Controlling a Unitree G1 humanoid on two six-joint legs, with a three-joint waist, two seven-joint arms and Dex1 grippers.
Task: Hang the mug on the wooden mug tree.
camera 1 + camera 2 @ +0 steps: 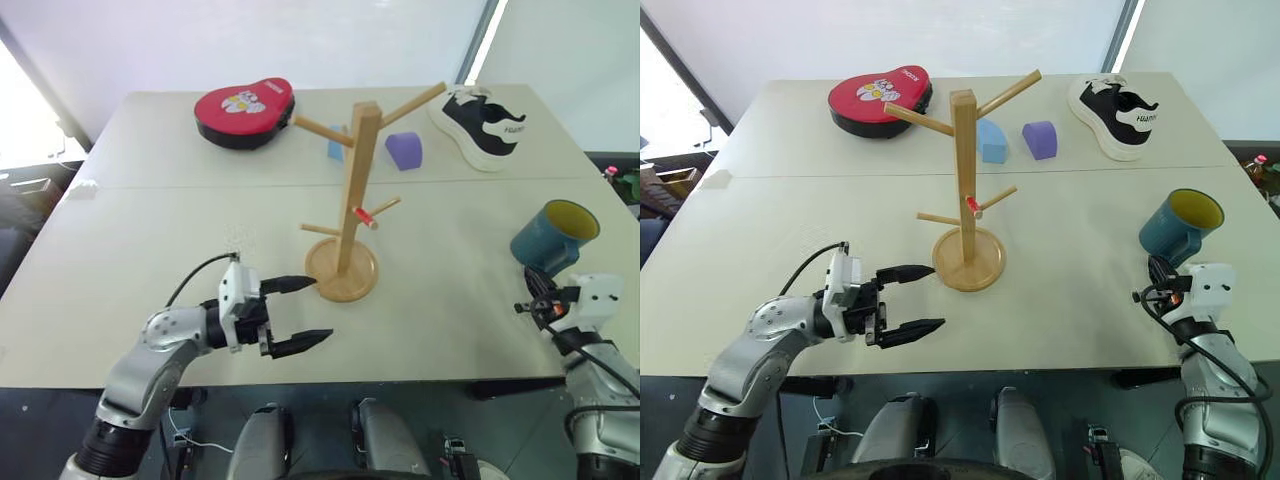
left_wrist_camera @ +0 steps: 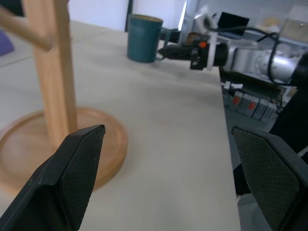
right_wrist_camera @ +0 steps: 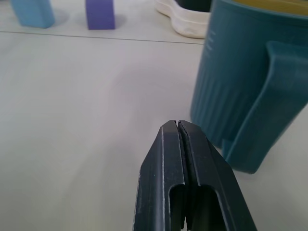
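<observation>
The teal-blue mug with a yellow inside stands near the table's right edge, its handle turned towards my right gripper. That gripper is shut with nothing between its fingers, and its tip lies just beside the handle and short of the mug's wall. The wooden mug tree stands upright mid-table on its round base, one peg red-tipped. My left gripper is open and empty. It points level towards the right, just in front of the base near the table's front edge. The left wrist view looks past the post to the mug.
At the back of the table lie a red case, a blue block, a purple block and a black-and-white shoe. Bare tabletop lies between the mug tree and the mug.
</observation>
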